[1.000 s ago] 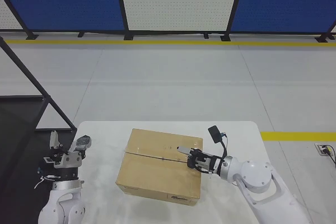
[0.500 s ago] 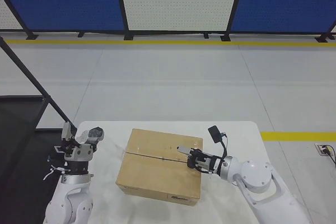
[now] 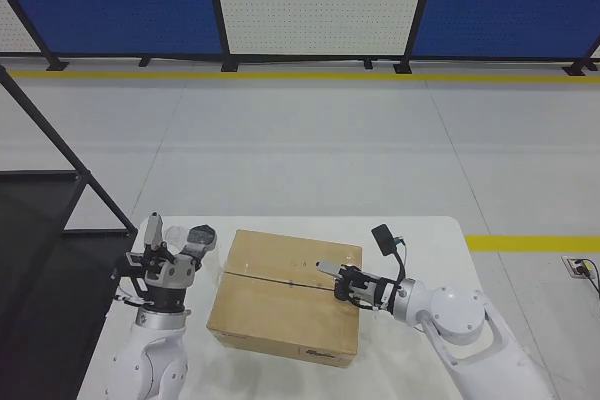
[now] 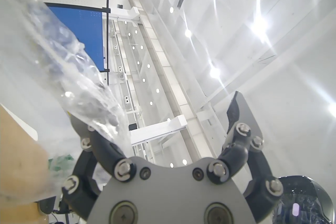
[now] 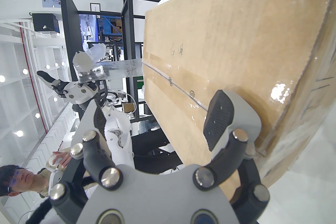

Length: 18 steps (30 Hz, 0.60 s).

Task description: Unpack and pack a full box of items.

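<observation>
— Clear tape point(image 4: 65, 64) on the left gripper point(image 4: 157, 109): is it clamped there?
— No. The fingers point(image 4: 239, 114) stand wide apart, pointing up at the ceiling, and a crumpled wad of the tape clings to one of them. In the right wrist view a taut strip point(image 5: 123, 70) runs from that gripper to the seam point(image 5: 181, 89) of the box point(image 5: 236, 25).
— And the right gripper point(image 5: 160, 104)?
— Spread open too, with nothing between its fingers. One black pad point(image 5: 219, 117) lies along the box's top beside the seam, near the right-hand edge; whether it touches I cannot tell. The other finger is raised clear of the cardboard.
— What is around them?
— A white table point(image 3: 430, 240) under everything, a black frame point(image 3: 40, 150) beside it on the left arm's side, blue panels point(image 3: 120, 25) across the far floor, a yellow line point(image 3: 540, 243) on the floor to the right.
— The box itself?
— Brown cardboard, mid-table between the two arms, set a little askew. Its flaps lie shut, meeting at a seam across the top, with glossy clear tape over the seam and over one corner. A small handwritten mark sits beside the seam.
</observation>
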### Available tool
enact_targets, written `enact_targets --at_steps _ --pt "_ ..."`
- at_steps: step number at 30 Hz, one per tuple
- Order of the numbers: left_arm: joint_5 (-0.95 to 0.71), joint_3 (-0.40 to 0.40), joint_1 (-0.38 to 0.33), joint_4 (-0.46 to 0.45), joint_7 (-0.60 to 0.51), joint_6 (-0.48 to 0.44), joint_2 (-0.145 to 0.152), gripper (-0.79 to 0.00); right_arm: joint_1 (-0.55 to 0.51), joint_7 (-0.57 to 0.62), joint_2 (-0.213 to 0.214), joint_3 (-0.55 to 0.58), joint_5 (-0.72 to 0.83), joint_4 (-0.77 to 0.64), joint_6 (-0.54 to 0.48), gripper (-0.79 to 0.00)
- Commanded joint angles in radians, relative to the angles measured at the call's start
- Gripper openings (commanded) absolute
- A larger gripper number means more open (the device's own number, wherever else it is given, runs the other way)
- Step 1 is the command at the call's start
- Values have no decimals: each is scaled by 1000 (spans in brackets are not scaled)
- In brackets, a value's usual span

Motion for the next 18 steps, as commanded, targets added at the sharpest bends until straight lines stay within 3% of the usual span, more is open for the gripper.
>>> enact_targets --at_steps 1,18 --pt "12 11 -2 -4 1 4 -2 0 0 0 0 0 0 0 0 0" --pt "103 104 -50 17 9 46 -22 0 0 0 0 0 0 0 0 0"
